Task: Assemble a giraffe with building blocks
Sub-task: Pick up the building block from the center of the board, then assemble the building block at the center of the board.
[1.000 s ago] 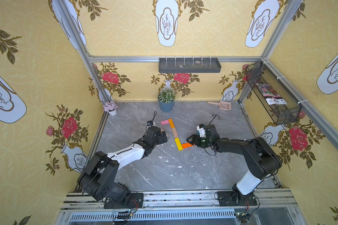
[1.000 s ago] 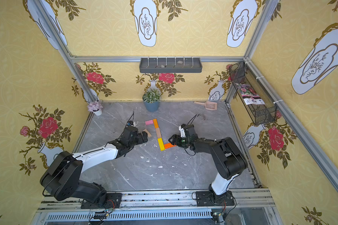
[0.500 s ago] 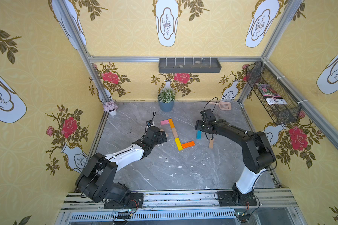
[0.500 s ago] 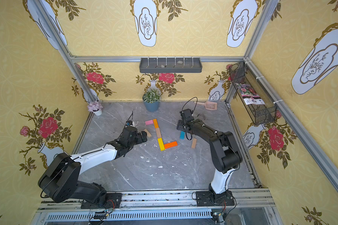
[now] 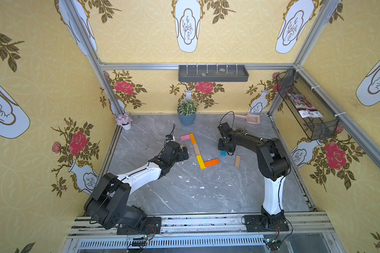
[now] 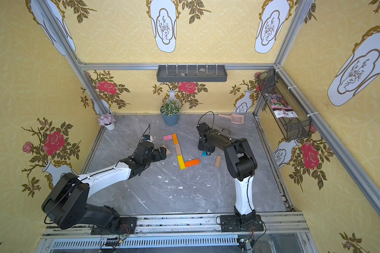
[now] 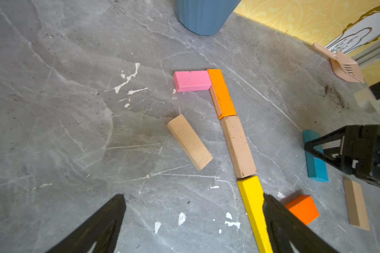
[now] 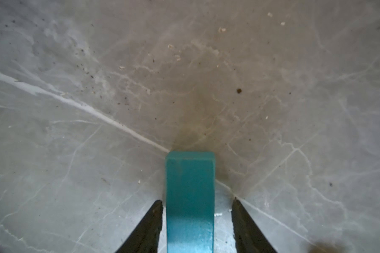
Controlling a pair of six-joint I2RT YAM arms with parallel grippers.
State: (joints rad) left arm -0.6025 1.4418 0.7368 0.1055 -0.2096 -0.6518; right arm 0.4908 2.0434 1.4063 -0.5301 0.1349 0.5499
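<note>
Beside the half-built giraffe (image 5: 196, 150), the right gripper (image 8: 197, 200) straddles the blue block (image 8: 190, 175), one finger (image 8: 154, 219) at its edge, a gap at the other (not clamped). The left gripper (image 7: 194, 196) gapes empty beside the yellow block (image 7: 251, 197); bare floor (image 5: 206, 192) spreads nearer the bases.

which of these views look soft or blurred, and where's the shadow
Right wrist view: soft all over, a brownish shadow on the table beyond the blue block. Left wrist view: pink block crisp, right gripper blurred at the edge. Both top views: even light, frame posts splayed by the wide lens.
</note>
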